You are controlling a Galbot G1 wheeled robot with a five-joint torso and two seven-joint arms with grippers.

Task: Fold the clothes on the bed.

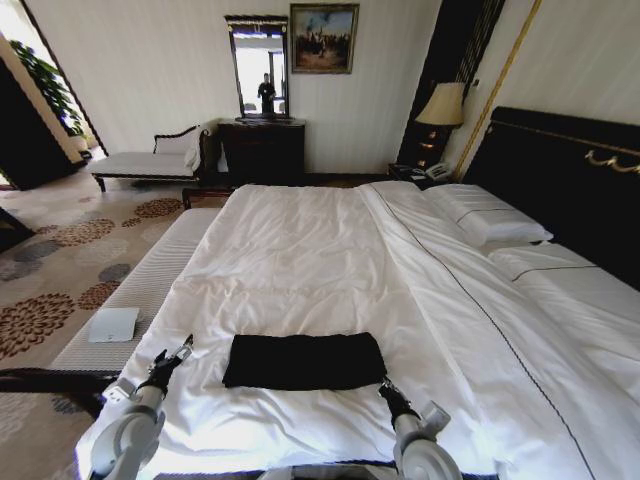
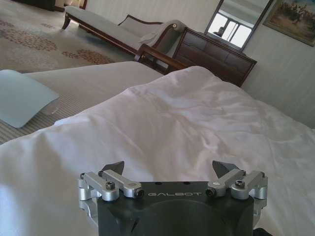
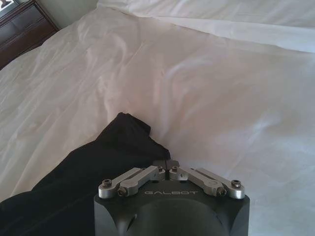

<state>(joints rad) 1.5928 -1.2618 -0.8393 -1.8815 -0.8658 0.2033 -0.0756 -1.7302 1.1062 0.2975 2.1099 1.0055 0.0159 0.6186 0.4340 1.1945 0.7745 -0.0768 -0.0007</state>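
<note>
One black soft-fabric T-shirt (image 1: 304, 361) lies on the white duvet (image 1: 300, 260) near the foot of the large white-sheeted bed with its dark headboard (image 1: 560, 170). It is already gathered into a flat, neat rectangle, so the folding looks largely done; whether a further fold is wanted is a judgement call.

The left gripper (image 1: 176, 355) sits beside the shirt's left edge, apart from it, with its fingers spread wide over bare duvet. The right gripper (image 1: 386, 388) is at the shirt's near right corner; in the right wrist view its fingers (image 3: 158, 171) are drawn together at the black cloth's edge, but I cannot tell whether any fabric is pinched between them.

The shirt's lettering is hidden inside the folds, and the bed's near edge is cut off.
</note>
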